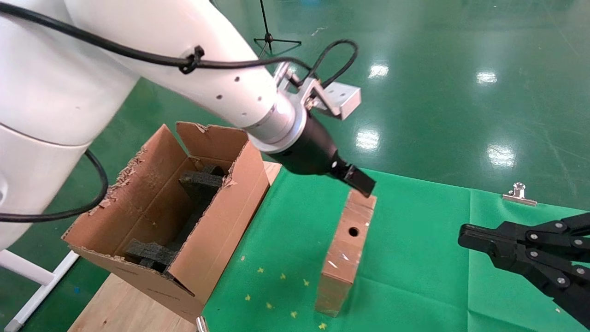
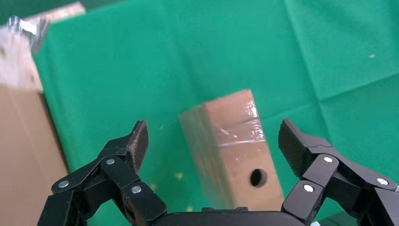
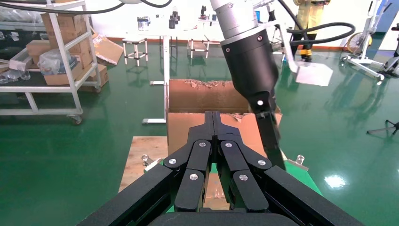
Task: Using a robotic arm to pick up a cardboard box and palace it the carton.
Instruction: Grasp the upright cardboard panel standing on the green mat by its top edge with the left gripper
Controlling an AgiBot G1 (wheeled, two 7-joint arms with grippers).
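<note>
— Just under the left gripper point(image 2: 211, 146), what is standing?
— The cardboard box point(image 1: 346, 246) is standing on its narrow edge on the green cloth point(image 1: 415, 258), between the spread fingers point(image 2: 134, 141), and they are not touching it.
— And the carton point(image 1: 161, 216)?
— It is sitting beside this gripper, flaps open.
— The right gripper point(image 3: 214, 123)?
— It is resting well apart, fingers pressed together.

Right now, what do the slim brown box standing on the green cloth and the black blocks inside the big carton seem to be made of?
Slim brown box: cardboard, apparently wrapped in clear glossy tape, since its top glints in the left wrist view. Black blocks: probably foam, matte and rough-edged. Big carton: corrugated cardboard with torn, frayed flaps.
</note>
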